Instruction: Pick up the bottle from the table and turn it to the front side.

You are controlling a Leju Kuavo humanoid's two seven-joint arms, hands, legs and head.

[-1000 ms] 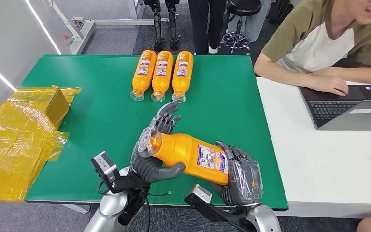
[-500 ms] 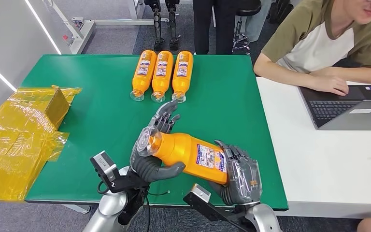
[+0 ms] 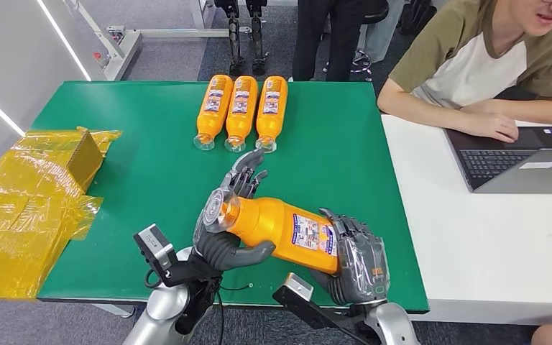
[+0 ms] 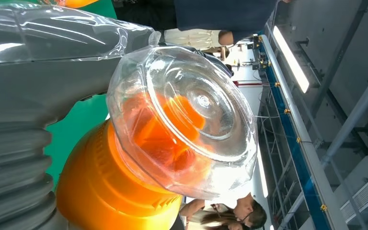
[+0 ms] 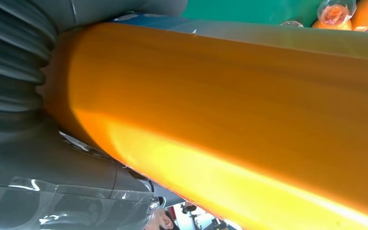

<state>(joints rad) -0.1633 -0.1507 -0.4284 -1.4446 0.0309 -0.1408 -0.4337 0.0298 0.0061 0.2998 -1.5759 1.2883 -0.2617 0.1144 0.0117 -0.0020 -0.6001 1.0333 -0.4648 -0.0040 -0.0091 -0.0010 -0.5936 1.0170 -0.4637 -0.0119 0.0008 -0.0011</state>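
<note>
An orange bottle (image 3: 280, 228) with a clear cap and a printed label is tilted, cap end higher, above the near edge of the green table (image 3: 151, 180). My open left hand (image 3: 224, 223) supports its cap end, thumb under the neck. At the other end my right hand (image 3: 356, 260) holds the base. The label faces up. In the left wrist view the clear cap (image 4: 187, 120) and orange shoulder sit right beside my left hand (image 4: 38, 96). The right wrist view is close on the orange bottle (image 5: 230, 110), pressed against my right hand (image 5: 33, 158).
Three more orange bottles (image 3: 241, 111) lie side by side at the table's far middle. Crumpled yellow wrapping (image 3: 32, 201) covers the left end. A person works at a laptop (image 3: 517, 158) on the white desk (image 3: 474, 244) to the right. Other people stand beyond the table.
</note>
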